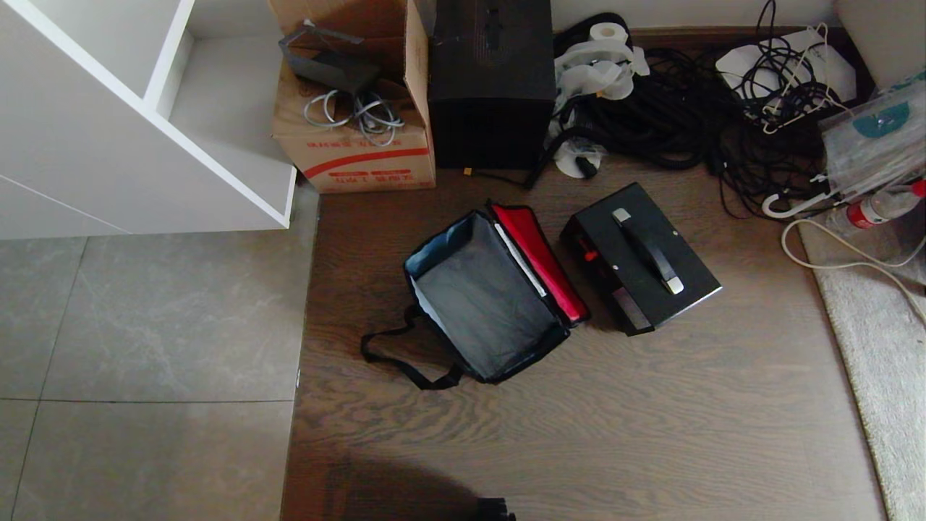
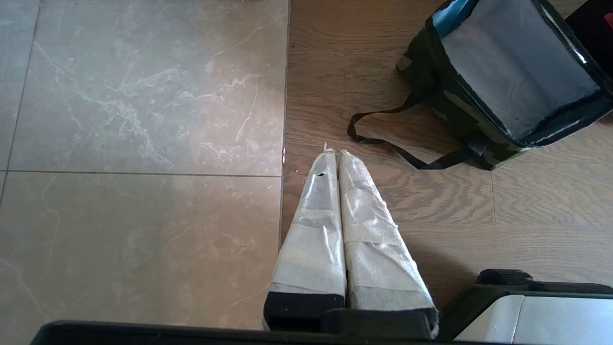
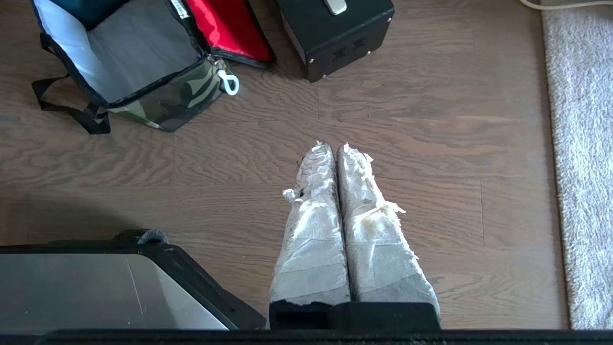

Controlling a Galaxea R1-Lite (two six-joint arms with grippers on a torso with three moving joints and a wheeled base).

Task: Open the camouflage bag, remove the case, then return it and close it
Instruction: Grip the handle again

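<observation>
The camouflage bag (image 1: 485, 297) stands open on the wood floor, red lid (image 1: 541, 260) flopped to its right, grey interior empty. Its camouflage fabric shows in the wrist views (image 2: 459, 115) (image 3: 177, 98). The black case (image 1: 644, 257) lies on the floor just right of the bag, handle up, red latch facing the bag; a corner of the case (image 3: 335, 33) shows in the right wrist view. My left gripper (image 2: 334, 152) hangs shut over the floor, well short of the bag's strap (image 2: 383, 143). Shut too, my right gripper (image 3: 334, 145) hangs over bare wood, nearer than both. Neither arm shows in the head view.
Behind the bag stand a red-striped cardboard box (image 1: 354, 155), a tall black box (image 1: 492, 87) and a tangle of black cables (image 1: 687, 108). A white shelf unit (image 1: 145, 116) is at the left, a pale rug (image 1: 882, 347) at the right. Grey tiles (image 1: 145, 325) border the wood.
</observation>
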